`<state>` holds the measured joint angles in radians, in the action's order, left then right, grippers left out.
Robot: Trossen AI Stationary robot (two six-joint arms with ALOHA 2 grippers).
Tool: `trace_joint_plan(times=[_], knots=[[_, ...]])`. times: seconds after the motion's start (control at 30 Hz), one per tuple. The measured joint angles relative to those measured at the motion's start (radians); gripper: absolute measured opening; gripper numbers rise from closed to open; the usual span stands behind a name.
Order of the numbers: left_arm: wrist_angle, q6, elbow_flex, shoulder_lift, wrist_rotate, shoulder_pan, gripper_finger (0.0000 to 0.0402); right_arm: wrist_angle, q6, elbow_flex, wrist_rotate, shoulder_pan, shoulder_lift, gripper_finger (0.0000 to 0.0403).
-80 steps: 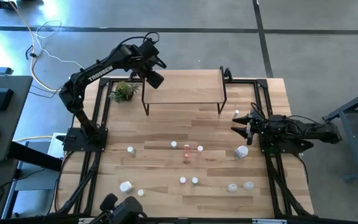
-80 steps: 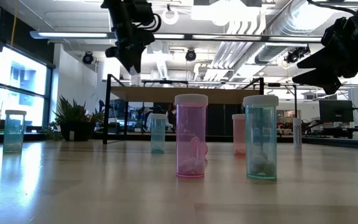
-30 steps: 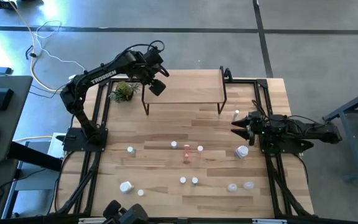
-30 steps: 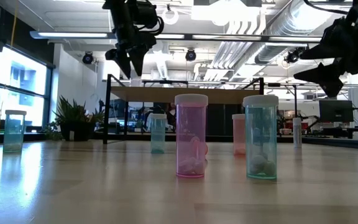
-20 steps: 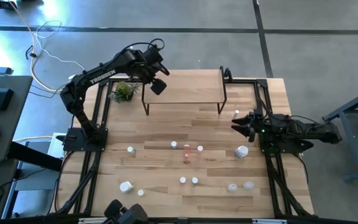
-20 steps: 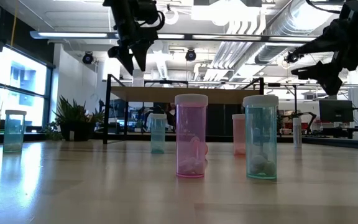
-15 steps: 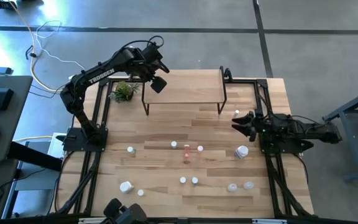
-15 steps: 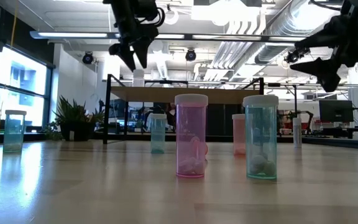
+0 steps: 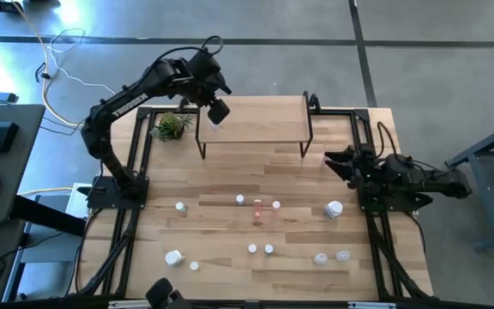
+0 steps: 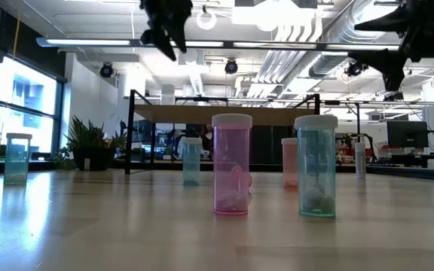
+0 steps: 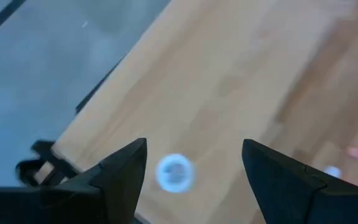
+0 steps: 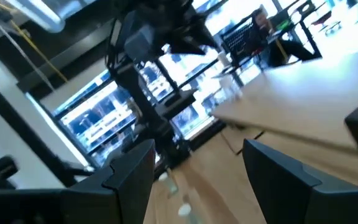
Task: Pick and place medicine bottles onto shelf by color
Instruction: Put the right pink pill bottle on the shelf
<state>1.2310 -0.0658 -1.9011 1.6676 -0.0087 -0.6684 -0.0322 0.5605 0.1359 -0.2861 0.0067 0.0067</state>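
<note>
Left end effector lifted, bottle seemingly shelved

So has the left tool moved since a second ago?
Yes. The left tool, open, rose and drew back from the bottle on the shelf corner.

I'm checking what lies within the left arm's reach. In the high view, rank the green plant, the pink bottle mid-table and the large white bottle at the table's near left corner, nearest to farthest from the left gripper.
From the left gripper, open over the shelf's left end:
1. Green plant, just left of the shelf.
2. Pink bottle, mid-table.
3. Large white bottle, near left corner.
</note>
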Motion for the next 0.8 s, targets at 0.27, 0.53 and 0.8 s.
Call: trace_joint_plan(times=[0.27,0.53,0.8], knots=[[-0.008,-0.036,0.02,-0.112,0.038,0.069,0.0252,0.213,-0.11,0.191,-0.072,0.0,0.079,0.0234],[-0.205,-0.136,0.242,-0.221,0.039,0.171,0.0252,0.552,-0.064,0.404,-0.029,0.0,0.236,0.0234],[-0.463,-0.249,0.495,-0.29,0.036,0.282,0.0252,0.6,-0.091,0.461,0.136,0.0,0.408,0.0234]])
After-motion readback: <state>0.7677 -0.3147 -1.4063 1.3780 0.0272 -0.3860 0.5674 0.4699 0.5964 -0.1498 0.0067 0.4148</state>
